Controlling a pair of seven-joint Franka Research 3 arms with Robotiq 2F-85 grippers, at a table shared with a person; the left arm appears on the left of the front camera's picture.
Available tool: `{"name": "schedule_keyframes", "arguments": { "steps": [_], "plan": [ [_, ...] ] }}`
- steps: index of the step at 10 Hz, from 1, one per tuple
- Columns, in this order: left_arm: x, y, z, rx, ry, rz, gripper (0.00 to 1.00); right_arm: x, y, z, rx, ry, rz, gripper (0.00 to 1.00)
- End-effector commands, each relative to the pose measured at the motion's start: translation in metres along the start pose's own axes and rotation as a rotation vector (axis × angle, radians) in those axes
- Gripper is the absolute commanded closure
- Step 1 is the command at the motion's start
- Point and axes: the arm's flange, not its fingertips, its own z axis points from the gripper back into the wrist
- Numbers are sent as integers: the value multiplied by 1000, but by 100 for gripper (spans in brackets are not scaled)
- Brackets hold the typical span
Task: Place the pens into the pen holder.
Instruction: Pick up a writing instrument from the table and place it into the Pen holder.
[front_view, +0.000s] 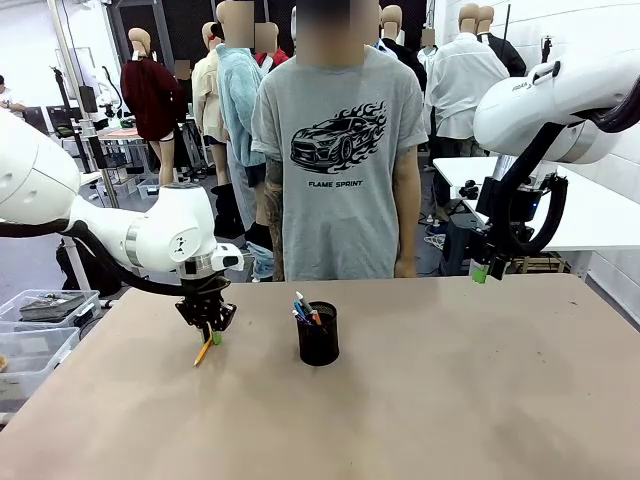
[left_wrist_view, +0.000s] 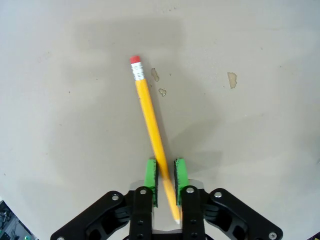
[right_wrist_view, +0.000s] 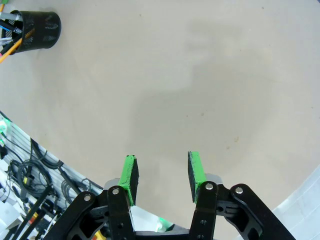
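Note:
A yellow-orange pencil (left_wrist_view: 147, 112) with a red eraser lies on the tan table (front_view: 450, 400), left of the pen holder. My left gripper (left_wrist_view: 165, 175) stands straight over it, its green pads closing on the pencil's pointed end. From the front, the left gripper (front_view: 207, 328) is low over the table, the pencil (front_view: 203, 352) jutting out below it. The pen holder (front_view: 319, 342), a black mesh cup, stands mid-table with several pens (front_view: 304, 309) in it. My right gripper (right_wrist_view: 161, 172) hangs open and empty, high at the right (front_view: 481, 270). The pen holder (right_wrist_view: 40, 29) lies far from it.
A person in a grey T-shirt (front_view: 340, 160) stands at the table's far edge, behind the cup. Clear plastic bins (front_view: 40, 320) sit off the table's left side. A white table (front_view: 600, 210) is at the back right.

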Motion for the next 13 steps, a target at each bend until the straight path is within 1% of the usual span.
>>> {"name": "schedule_keyframes", "arguments": {
  "steps": [1,3,4,5,6,7,8,10,11,12,13],
  "plan": [
    [-7,9,-10,-17,11,-16,100,0,1,0,22,-7,12,48],
    [-7,9,-14,-34,15,-22,100,0,1,0,22,-7,12,48],
    [-10,9,-16,-43,1,-30,100,0,1,0,22,-7,12,48],
    [-17,9,-10,-82,-35,-55,100,0,1,0,22,-7,12,48],
    [-33,9,6,-114,-119,-81,100,0,1,0,22,-7,12,48],
    [-48,15,23,-162,-211,-137,100,0,1,0,22,-7,12,48],
    [-56,22,33,-235,-305,-184,100,0,1,0,22,-7,12,48],
    [-69,31,46,-326,-442,-228,100,0,1,0,22,-7,12,48],
    [-75,28,53,-404,-531,-290,100,0,1,0,22,-7,12,48],
    [-77,24,57,-449,-591,-330,100,0,1,0,22,-7,12,48],
    [-79,18,61,-527,-649,-405,100,0,1,0,22,-7,12,48]
  ]
}}
